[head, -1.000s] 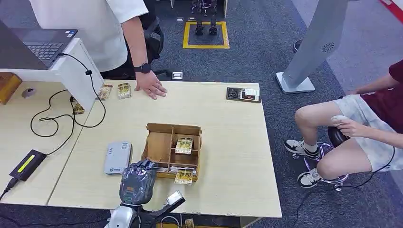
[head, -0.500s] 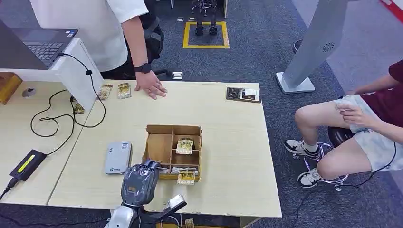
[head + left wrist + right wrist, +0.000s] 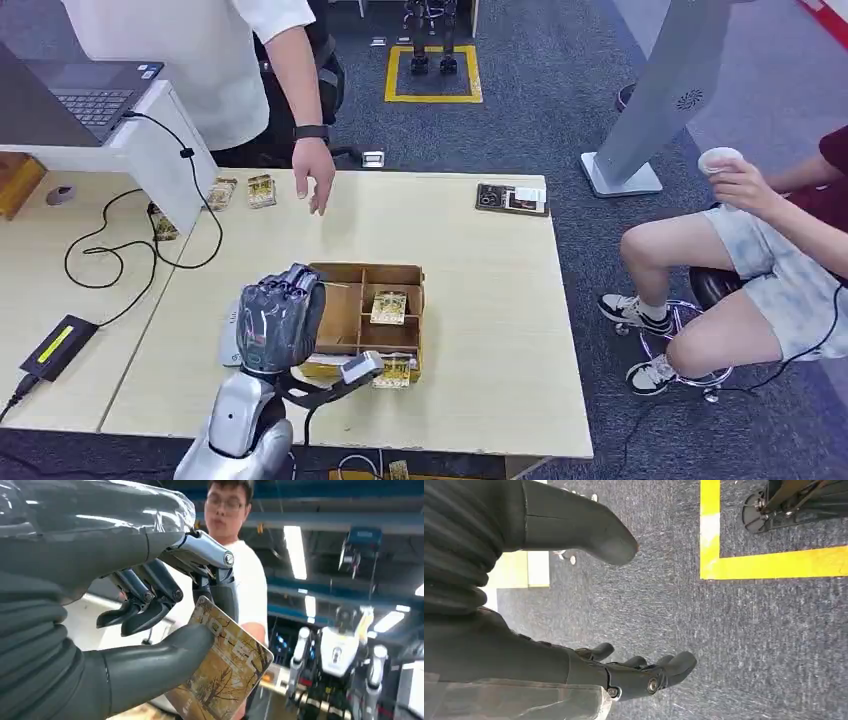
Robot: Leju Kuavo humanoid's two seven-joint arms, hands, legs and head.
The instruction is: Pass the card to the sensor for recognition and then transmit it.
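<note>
Gold card (image 3: pixel 227 672) pinched by left hand (image 3: pixel 280 318)

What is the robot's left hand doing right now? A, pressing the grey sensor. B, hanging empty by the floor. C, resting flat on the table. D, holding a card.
D: the left wrist view shows the left hand pinching a card between its thumb and fingers.

The pale wooden table (image 3: pixel 480 300) carries a divided wooden tray (image 3: pixel 345 290) near its front, a grey sensor box (image 3: pixel 229 340) beside it — loose cards (image 3: pixel 260 190) and a dark holder (image 3: pixel 512 199) at the far edge.
</note>
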